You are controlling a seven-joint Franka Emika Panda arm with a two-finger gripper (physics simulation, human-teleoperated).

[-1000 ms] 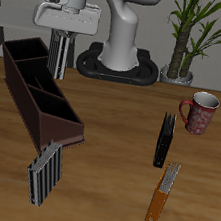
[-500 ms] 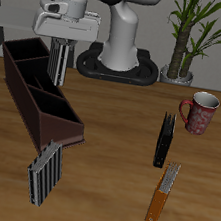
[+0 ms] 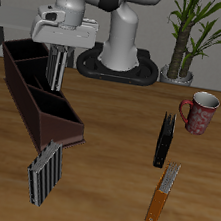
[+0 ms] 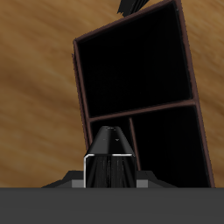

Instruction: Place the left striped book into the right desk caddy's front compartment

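My gripper [image 3: 60,48] is shut on the left striped book [image 3: 57,66], a slim dark grey book with fine light stripes, held upright. The book hangs over the back half of the right desk caddy [image 3: 22,91], a long dark maroon box with partitions, and its lower end is about level with the caddy's rim. In the wrist view the book [image 4: 112,156] shows dark between my fingers, above a partition of the caddy [image 4: 131,112], with two open sections in sight. The front compartment [image 3: 61,127] lies nearer the table's front edge than the book.
A wider black-and-white striped book [image 3: 44,173] leans just in front of the caddy's front end. A dark book [image 3: 164,139], an orange book [image 3: 162,194] and a flowered mug [image 3: 198,111] stand on the other side. A potted plant [image 3: 190,39] is at the back.
My gripper has moved mainly down toward the caddy, with the striped book still in it. Nothing else has moved.
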